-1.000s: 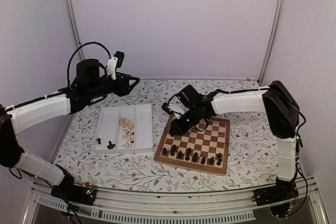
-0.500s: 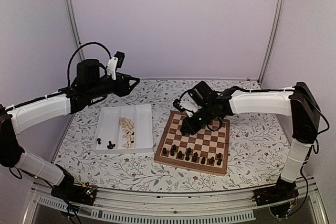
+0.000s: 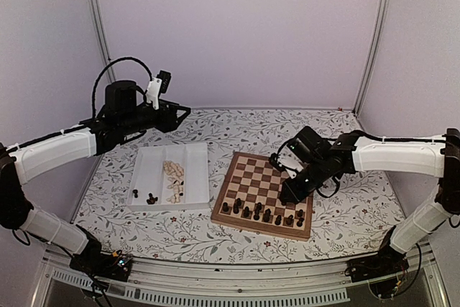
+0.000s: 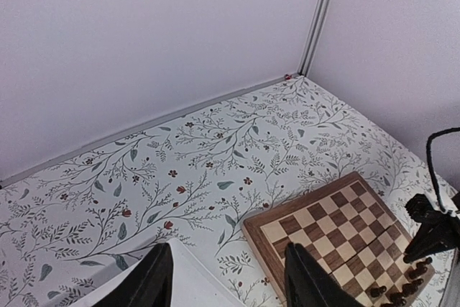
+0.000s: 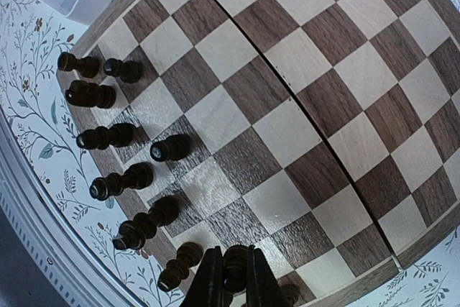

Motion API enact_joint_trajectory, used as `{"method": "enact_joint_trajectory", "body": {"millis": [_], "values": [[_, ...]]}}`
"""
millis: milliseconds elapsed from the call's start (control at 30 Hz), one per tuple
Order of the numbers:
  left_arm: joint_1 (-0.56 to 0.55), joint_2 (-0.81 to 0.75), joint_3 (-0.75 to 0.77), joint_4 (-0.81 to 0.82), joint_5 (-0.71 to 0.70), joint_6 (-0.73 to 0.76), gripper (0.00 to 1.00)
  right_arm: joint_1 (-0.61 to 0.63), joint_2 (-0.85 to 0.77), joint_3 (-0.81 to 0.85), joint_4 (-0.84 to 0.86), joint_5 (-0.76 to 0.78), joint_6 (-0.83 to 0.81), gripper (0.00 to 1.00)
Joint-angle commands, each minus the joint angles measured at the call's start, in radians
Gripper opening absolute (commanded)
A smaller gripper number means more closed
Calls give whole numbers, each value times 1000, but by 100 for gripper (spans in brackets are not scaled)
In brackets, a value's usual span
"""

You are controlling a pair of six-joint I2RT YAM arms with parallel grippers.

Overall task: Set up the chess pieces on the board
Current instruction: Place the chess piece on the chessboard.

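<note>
The board (image 3: 263,177) lies right of centre, with several dark chess pieces (image 3: 261,213) standing along its near rows. My right gripper (image 3: 292,193) hangs over the board's near right part, shut on a dark chess piece (image 5: 235,269) just above the squares. In the right wrist view the right gripper (image 5: 234,249) is over the near edge of the board (image 5: 287,106), next to standing dark chess pieces (image 5: 108,136). My left gripper (image 3: 177,114) hovers high at the back left. In the left wrist view the left gripper (image 4: 228,282) is open and empty.
A white three-compartment tray (image 3: 153,163) sits left of the board, holding several pale pieces (image 3: 173,179) and a few dark ones (image 3: 146,198). The floral tablecloth (image 3: 345,199) covers the table. The board's far corner (image 4: 323,235) shows in the left wrist view.
My right arm has swung from the board's left side to its near right part, carrying the dark piece. The left arm has stayed still.
</note>
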Motion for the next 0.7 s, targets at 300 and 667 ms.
{"method": "enact_joint_trajectory", "body": {"millis": [300,667], "values": [[4,-9,20,-15,-8,13,55,3,-6,-31,-63,10,17,6],[5,0,23,-20,-9,16,55,3,41,-33,-62,-3,1,6]]}}
